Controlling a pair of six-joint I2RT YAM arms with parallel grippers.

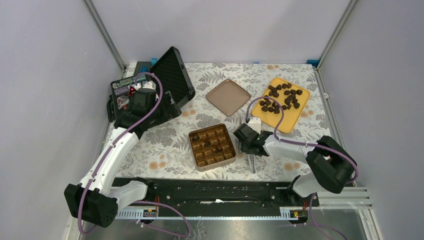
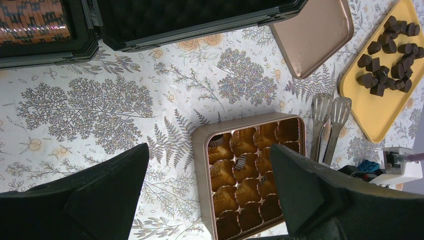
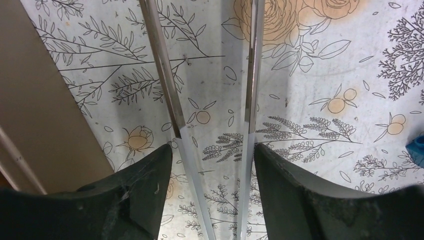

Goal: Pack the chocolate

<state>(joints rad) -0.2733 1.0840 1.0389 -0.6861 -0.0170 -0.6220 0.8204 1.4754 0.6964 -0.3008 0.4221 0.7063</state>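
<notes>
Many dark chocolate pieces (image 1: 280, 97) lie on a yellow tray (image 1: 295, 117) at the back right; they also show in the left wrist view (image 2: 387, 65). A golden gridded tin (image 1: 212, 146) sits mid-table with a few pieces (image 1: 207, 142) in its cells (image 2: 241, 161). My right gripper (image 1: 248, 146) is low over metal tongs (image 1: 251, 161) lying right of the tin. Its open fingers (image 3: 150, 175) straddle the two tong arms (image 3: 167, 95), which are spread. My left gripper (image 1: 140, 102) hovers high near the black case, open and empty (image 2: 209, 148).
A flat brown lid (image 1: 228, 96) lies behind the tin. An open black foam-lined case (image 1: 170, 80) stands at the back left. The floral cloth (image 1: 165, 145) covers the table. Walls close in on both sides.
</notes>
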